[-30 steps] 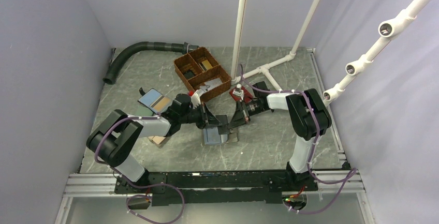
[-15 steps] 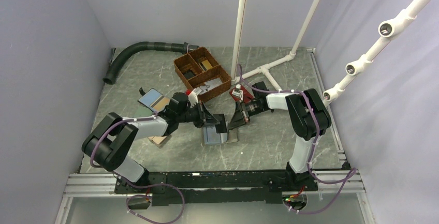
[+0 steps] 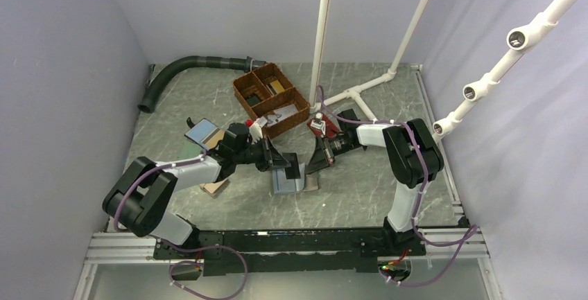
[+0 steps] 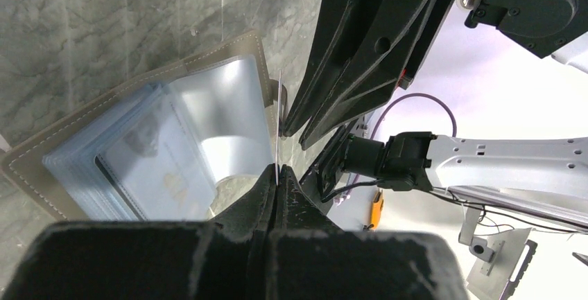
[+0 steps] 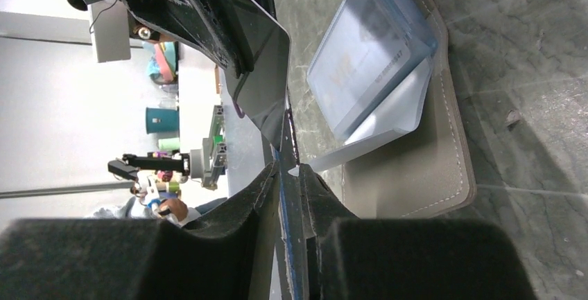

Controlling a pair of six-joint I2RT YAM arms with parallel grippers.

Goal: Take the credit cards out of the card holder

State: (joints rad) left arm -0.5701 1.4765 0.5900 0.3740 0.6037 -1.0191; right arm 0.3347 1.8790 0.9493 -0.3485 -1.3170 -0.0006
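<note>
The card holder [image 3: 286,184] lies open on the table, taupe outside [image 4: 232,49], its clear sleeves [image 5: 367,57] still carrying cards. Just above its right half my left gripper [image 3: 291,168] is shut on one of the credit cards, seen edge-on as a thin pale line [image 4: 278,123] in the left wrist view and as a dark glossy sheet [image 5: 267,71] in the right wrist view. My right gripper [image 3: 313,163] faces it from the right. Its jaws [image 5: 288,168] stand slightly apart, with the card clear of them, to their left.
A brown wicker basket [image 3: 270,95] with three compartments stands behind. A red wallet [image 3: 324,127] lies by the right arm and a blue wallet with a tan panel [image 3: 208,134] by the left arm. A black hose [image 3: 180,71] and white pipes [image 3: 322,37] sit at the back.
My right gripper's jaws have parted. My left arm has drawn back a little to the left, still holding the card.
</note>
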